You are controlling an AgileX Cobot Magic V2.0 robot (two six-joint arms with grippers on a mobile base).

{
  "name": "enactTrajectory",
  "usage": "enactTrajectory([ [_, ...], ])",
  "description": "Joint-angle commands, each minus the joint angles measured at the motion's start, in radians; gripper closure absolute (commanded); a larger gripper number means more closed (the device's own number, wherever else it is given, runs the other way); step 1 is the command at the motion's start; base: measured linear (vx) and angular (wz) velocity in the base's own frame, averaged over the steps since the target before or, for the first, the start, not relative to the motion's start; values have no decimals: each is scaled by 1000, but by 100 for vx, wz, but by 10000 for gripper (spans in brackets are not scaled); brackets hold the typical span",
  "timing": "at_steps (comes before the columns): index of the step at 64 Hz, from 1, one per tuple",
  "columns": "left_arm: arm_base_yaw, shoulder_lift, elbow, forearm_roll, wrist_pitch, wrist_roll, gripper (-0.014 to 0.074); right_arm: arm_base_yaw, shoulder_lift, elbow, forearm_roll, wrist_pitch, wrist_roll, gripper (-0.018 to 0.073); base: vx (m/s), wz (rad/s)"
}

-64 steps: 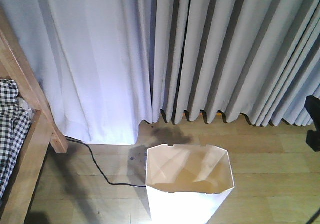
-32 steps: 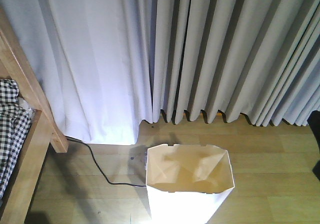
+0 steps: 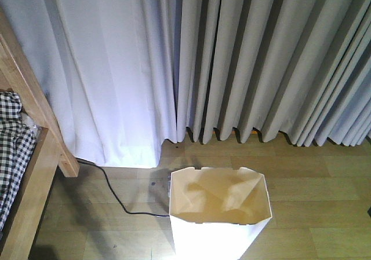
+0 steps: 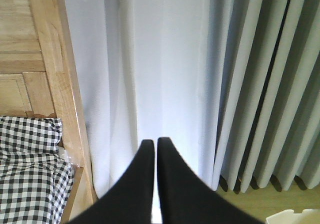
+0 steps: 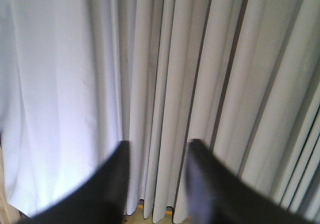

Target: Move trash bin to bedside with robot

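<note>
Bin is sitting on the wood floor at the lower centre of the front view, well apart from the bed at the left edge. I am seeing the left tool pressed together, the right tool spread apart, both facing curtains. Bin's corner is showing lower right of the left wrist view, so I am judging the left arm nearer.

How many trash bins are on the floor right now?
1. The trash bin stands on the wooden floor before the curtains, right of the bed. Others may lie out of view.
</note>
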Motion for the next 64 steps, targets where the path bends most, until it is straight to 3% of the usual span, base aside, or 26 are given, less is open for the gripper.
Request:
enactTrajectory([
  [1, -2, -14, 19, -3, -69, -4, 602, -2, 16, -28, -1, -91, -2, 541, 0, 0],
  [3, -2, -14, 19, -3, -69, -4, 602, -2, 16, -28, 1, -93, 0, 575, 0, 0],
  [36, -2, -14, 19, -3, -69, -4, 602, -2, 16, -19, 7, -96, 0, 568, 0, 0],
  [42, -2, -14, 19, -3, -69, -4, 602, -2, -14, 0, -90, -105, 39, 568, 0, 0],
  [54, -2, -14, 19, -3, -69, -4, 602, -1, -152, 160, -439, -334, 450, 568, 0, 0],
  [64, -2, -14, 19, -3, -69, -4, 602, -1, -243, 302, -552, -400, 549, 568, 0, 0],
])
